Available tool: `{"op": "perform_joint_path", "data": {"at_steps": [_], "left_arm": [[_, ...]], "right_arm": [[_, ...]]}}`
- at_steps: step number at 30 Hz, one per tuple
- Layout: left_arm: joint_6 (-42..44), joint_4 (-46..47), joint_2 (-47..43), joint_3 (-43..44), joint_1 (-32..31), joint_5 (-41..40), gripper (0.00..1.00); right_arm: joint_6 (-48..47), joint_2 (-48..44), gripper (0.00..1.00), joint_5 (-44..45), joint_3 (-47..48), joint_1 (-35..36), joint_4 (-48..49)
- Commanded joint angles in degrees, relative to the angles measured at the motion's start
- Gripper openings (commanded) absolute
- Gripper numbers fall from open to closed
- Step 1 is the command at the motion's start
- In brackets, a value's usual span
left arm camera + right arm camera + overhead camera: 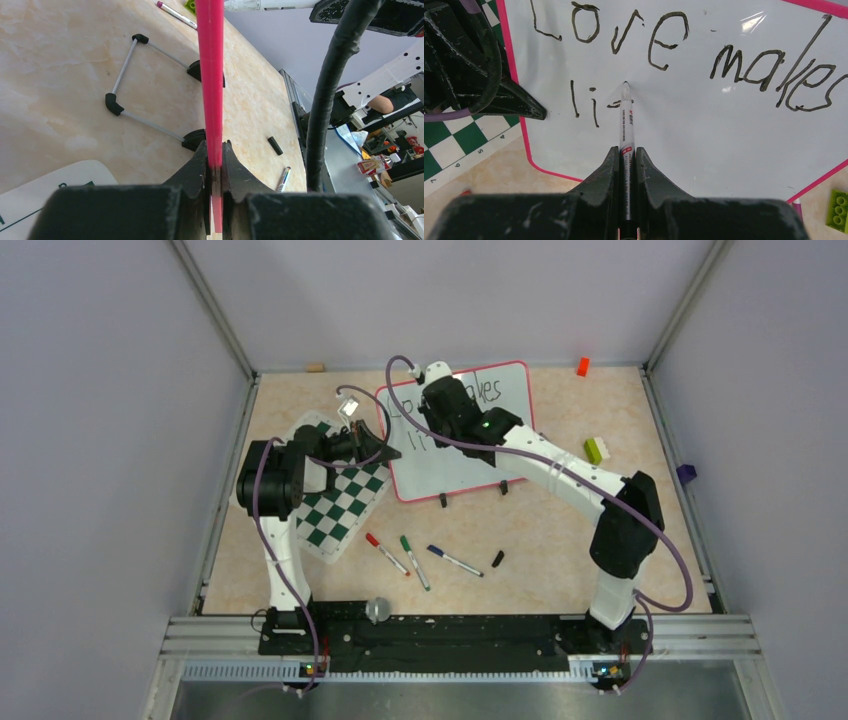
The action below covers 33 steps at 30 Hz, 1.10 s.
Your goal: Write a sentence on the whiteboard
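Note:
The whiteboard [470, 455], white with a thin red frame and two black feet, stands tilted at the table's middle back. My left gripper [385, 452] is shut on its left red edge [211, 75]. My right gripper [432, 415] is shut on a black marker [626, 125] whose tip touches the board [704, 135]. The sentence [674, 45] reads "Love makes" on the top line. Below it stand "l i" [584, 102] and a short dash beside the marker tip. My right arm hides part of the writing in the top view.
A green-and-white checkered mat [335, 500] lies under my left arm. Red [386, 553], green [415, 562] and blue [455, 561] markers and a black cap [497, 559] lie in front of the board. A green brick [596, 449], an orange block [582, 366] and a purple block [685, 474] sit right.

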Motion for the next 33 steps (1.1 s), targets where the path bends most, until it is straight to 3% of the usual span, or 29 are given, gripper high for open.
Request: {"op": "perform_joint_path", "data": {"at_steps": [1,33], "left_arm": [[4.21,6.31,-1.95,0.07,-0.20,2.20,0.00],[4.04,6.36,-1.84,0.20,-0.18,2.18,0.00]], "right_arm": [[-0.05,-0.01,0.00,-0.16,0.59,-0.44,0.96],[3.17,-5.12,0.00,-2.83,-7.43,-0.45,-1.33]]}}
